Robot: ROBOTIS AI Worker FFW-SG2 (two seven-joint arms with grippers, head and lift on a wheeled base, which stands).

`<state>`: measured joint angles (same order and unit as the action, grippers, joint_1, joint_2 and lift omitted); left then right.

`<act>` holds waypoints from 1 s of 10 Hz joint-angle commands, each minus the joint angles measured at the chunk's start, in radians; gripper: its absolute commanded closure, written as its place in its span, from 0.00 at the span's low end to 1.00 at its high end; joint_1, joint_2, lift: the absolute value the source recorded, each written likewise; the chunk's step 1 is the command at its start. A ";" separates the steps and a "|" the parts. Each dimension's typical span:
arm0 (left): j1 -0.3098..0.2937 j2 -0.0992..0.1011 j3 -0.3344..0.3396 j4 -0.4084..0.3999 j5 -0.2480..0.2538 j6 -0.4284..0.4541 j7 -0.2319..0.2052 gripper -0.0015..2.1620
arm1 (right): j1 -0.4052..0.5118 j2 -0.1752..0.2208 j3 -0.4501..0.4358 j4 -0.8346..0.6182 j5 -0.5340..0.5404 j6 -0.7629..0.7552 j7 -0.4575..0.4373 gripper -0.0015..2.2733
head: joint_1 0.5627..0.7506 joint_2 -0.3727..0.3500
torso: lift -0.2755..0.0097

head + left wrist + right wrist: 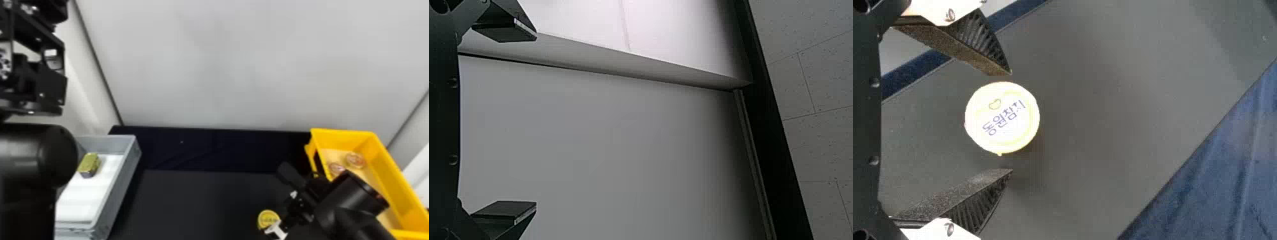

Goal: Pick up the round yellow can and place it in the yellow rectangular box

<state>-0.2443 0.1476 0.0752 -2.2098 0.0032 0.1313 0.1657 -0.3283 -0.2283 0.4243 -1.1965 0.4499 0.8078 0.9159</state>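
- Right end effector (pixel 275 201): released, its 2 fingers spread apart and empty above the desk (pixel 198 201).
- Yellow can (pixel 1002 117): on the desk, lid up, seen between those 2 fingers in the right wrist view, nearer 1 of them.
- Yellow box (pixel 394 188): to the can's right, with 2 round tins (pixel 355 160) inside.
- Grey box (pixel 126 178): at the left, 1 gold-green tin (pixel 89 164) on its white liner (pixel 86 198).
- Left end effector (pixel 51 83): raised at the far left, 2 fingers wide apart, empty.
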 commanded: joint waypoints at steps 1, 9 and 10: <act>0.000 0.000 0.000 -0.001 0.001 -0.002 0.000 0.04 | 0.002 0.007 0.001 0.020 0.000 -0.028 -0.003 0.04 | 0.53 0.59 | 0.96; 0.002 -0.003 0.002 -0.001 0.001 -0.010 0.000 0.04 | -0.009 0.004 0.041 0.037 0.009 -0.034 -0.020 0.31 | 0.53 0.59 | 0.96; 0.003 -0.003 0.003 -0.001 0.001 -0.010 0.000 0.04 | -0.011 0.001 0.055 0.028 0.009 -0.022 -0.021 0.34 | 0.53 0.59 | 0.96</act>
<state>-0.2422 0.1444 0.0768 -2.2105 0.0046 0.1224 0.1656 -0.3355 -0.2214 0.4574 -1.1590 0.4577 0.7658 0.8963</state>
